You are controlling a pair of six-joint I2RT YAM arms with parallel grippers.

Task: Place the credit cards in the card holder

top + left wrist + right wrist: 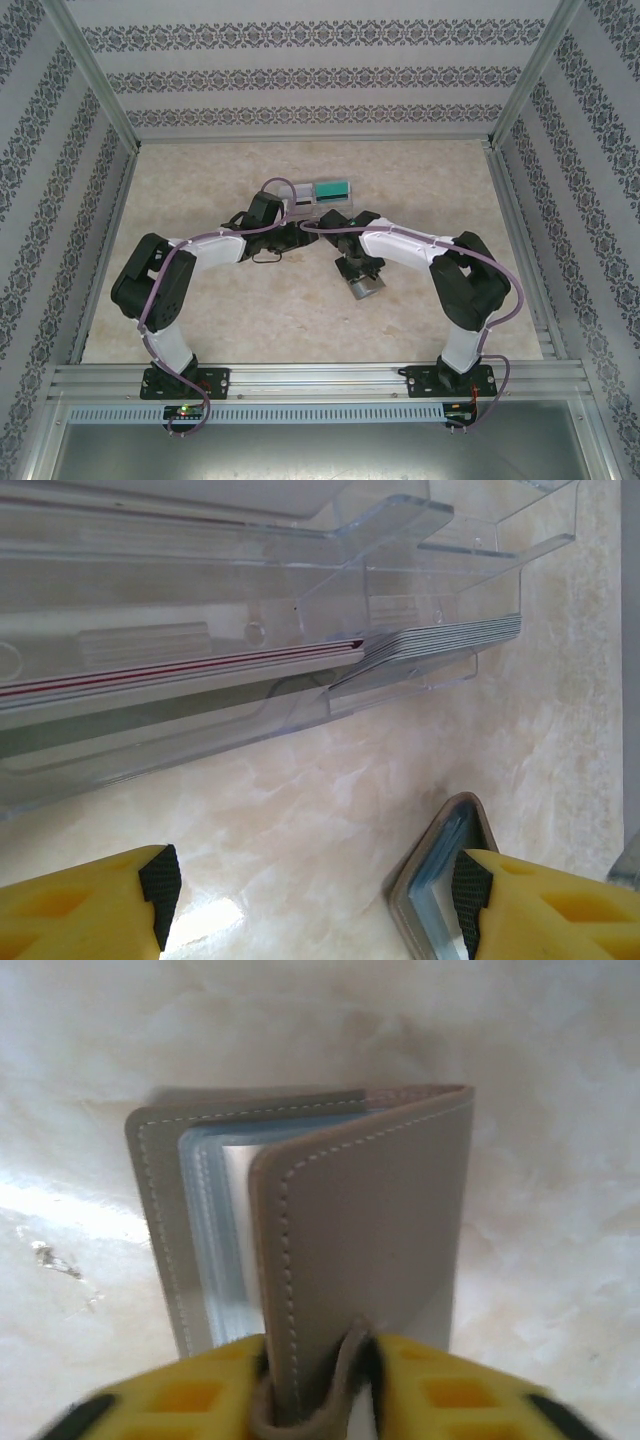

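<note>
The card holder (370, 1220), a grey-brown stitched wallet, stands half open, showing pale blue sleeves (210, 1230) inside. My right gripper (315, 1380) is shut on its front cover, which buckles between the yellow fingers. From above, the card holder (366, 288) sits mid-table under the right gripper (360, 272). My left gripper (312, 890) is open and low over the table with nothing between its fingers; the card holder's corner (430, 865) lies at its right fingertip. White-grey credit cards (440, 638) are stacked in the clear rack ahead. Teal credit cards (333, 188) show in the rack.
The clear four-part rack (318, 196) stands just beyond both grippers, and its front lip (300, 715) runs across the left wrist view. A red-edged card stack (180, 668) fills its left slot. Marbled tabletop (250, 320) lies open nearer the arm bases. Metal frame rails border the table.
</note>
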